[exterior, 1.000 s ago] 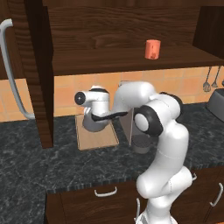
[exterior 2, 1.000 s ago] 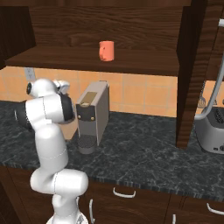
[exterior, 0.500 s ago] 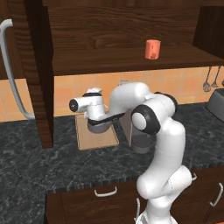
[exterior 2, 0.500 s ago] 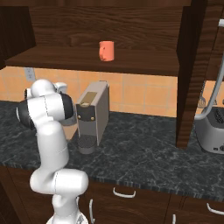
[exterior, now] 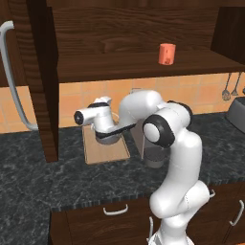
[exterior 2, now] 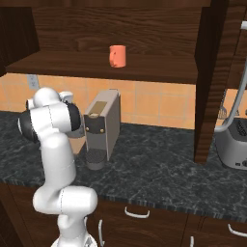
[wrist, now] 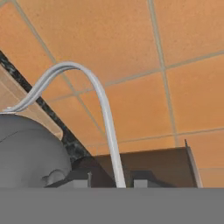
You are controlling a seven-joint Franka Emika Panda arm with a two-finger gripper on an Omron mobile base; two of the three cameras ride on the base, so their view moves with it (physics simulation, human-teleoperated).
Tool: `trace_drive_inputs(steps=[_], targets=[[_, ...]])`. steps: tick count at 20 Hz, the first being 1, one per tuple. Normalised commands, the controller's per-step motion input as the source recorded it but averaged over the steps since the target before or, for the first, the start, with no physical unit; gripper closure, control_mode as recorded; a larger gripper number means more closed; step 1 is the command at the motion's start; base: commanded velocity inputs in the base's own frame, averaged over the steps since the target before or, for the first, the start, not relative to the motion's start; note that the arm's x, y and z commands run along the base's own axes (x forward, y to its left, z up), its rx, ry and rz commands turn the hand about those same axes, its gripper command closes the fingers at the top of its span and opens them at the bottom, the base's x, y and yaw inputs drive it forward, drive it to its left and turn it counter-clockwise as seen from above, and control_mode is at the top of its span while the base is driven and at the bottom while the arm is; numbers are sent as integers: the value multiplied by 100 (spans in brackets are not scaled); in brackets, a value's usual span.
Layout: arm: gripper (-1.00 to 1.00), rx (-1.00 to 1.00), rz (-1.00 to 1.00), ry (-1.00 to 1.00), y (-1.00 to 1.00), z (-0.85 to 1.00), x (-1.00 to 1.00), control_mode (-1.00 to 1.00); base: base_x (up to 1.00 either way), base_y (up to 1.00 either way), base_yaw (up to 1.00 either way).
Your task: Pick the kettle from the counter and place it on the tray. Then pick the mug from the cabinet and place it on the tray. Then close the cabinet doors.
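The dark grey kettle (exterior: 109, 138) sits on the tan tray (exterior: 103, 152) at the back of the counter (exterior: 43, 182). My gripper (exterior: 106, 126) hovers just above it. In the hand view the thin wire handle (wrist: 101, 98) arches up from the kettle's body (wrist: 28, 151) and passes between my gripper's (wrist: 112, 180) fingertips. There is a gap on each side of the wire, so the jaws are open around it. The orange-red mug (exterior: 167, 53) (exterior 2: 117, 56) stands upright on the shelf of the open cabinet (exterior: 119, 62).
The left cabinet door (exterior: 40, 81) hangs open, its curved silver handle (exterior: 14, 91) reaching toward me. The right door (exterior 2: 214, 82) is open too. A boxy coffee machine (exterior 2: 102, 126) stands just right of the tray. A toaster (exterior 2: 234, 147) sits at the far right.
My hand carried the kettle down and a little right onto the tray. The jaws then parted from the wire handle.
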Motion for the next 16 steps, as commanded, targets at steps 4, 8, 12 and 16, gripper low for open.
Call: trace_drive_inputs(steps=[4,8,12,16], targets=[[-100,0,-2,-3,-1,0,-19,-100,0,0,0],[-100,0,-6,-15,0,16,-53,-100,0,0,0],[-100,1,-8,-18,0,58,-97,-100,0,0,0],[-100,5,-9,-14,-6,86,-100,-100,0,0,0]])
